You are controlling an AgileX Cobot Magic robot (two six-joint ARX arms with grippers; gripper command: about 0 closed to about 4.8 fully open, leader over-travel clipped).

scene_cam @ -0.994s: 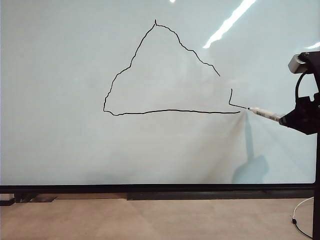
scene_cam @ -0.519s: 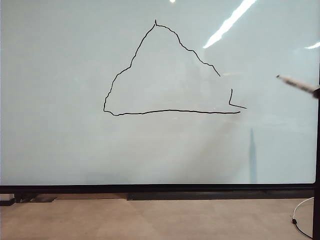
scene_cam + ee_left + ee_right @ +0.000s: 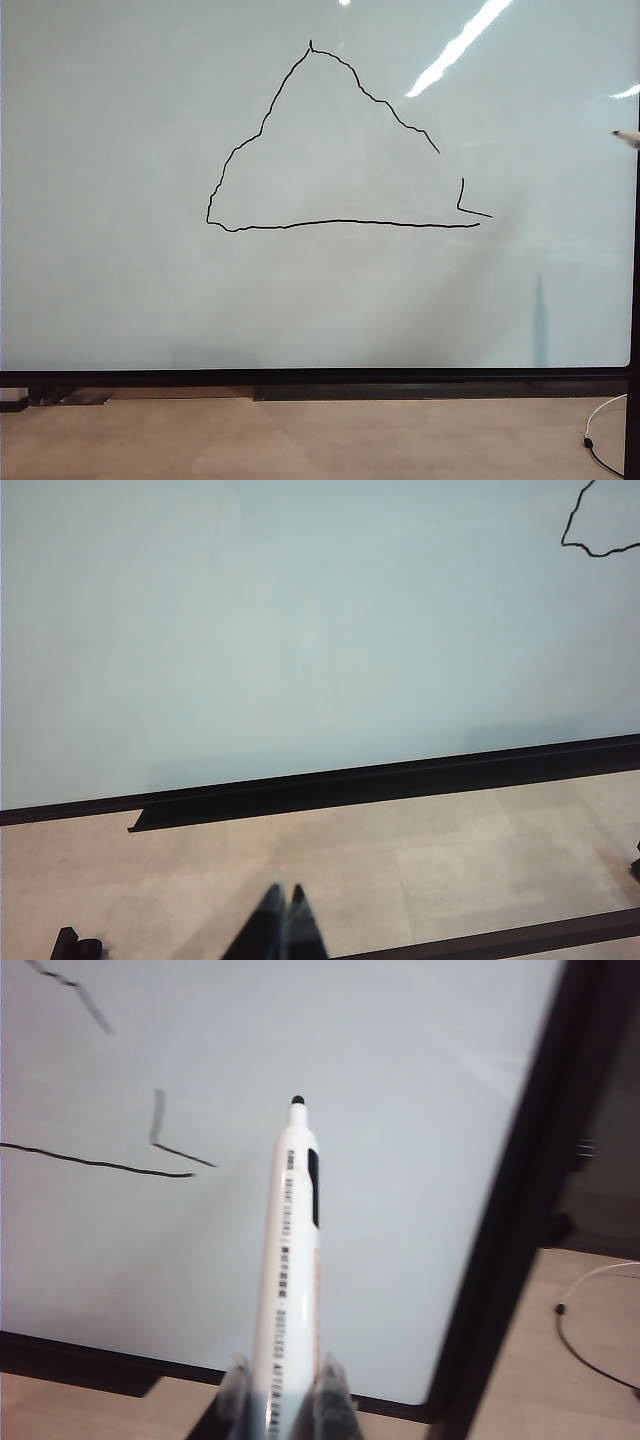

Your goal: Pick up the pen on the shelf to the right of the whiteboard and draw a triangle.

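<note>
My right tool (image 3: pixel 282 1390) grips the pen (image 3: pixel 291 1290), its tip off the whiteboard (image 3: pixel 120 300) at three o'clock. The triangle (image 3: pixel 330 150) sits at twelve o'clock. My left tool (image 3: pixel 283 925) is held closed at eight o'clock.

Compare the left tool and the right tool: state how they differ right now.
The left tool is shut on nothing, its tips pressed together; the right tool is shut on the pen. The left tool sits low, pointing at the whiteboard, away from the triangle; the right tool is by the board's right edge, pen tip off the surface. Both face the whiteboard, and neither touches it.
</note>
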